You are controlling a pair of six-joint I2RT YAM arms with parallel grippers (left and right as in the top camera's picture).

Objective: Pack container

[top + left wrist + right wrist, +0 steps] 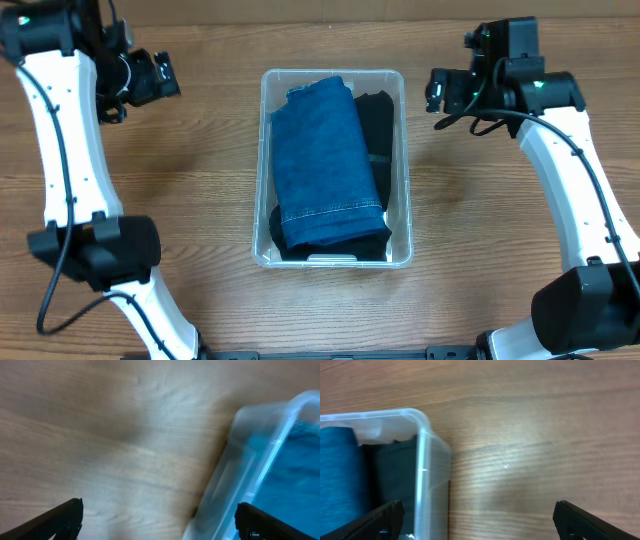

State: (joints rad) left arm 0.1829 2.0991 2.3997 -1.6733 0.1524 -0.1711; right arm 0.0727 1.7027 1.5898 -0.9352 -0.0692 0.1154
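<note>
The clear plastic container [405,170] stands in the middle of the wooden table. Folded blue jeans [325,165] fill its left and middle; a folded black garment [378,125] lies along its right side and under the jeans. My left gripper [165,78] is open and empty, raised to the left of the container's far end. My right gripper [437,92] is open and empty, raised to the right of the far end. The left wrist view shows the container's corner [260,445] and blue cloth [300,470]. The right wrist view shows the rim [422,460], black garment [390,475] and jeans [340,480].
Bare wooden table [490,210] lies on both sides of the container. Both white arms [70,150] [580,170] stand along the left and right edges.
</note>
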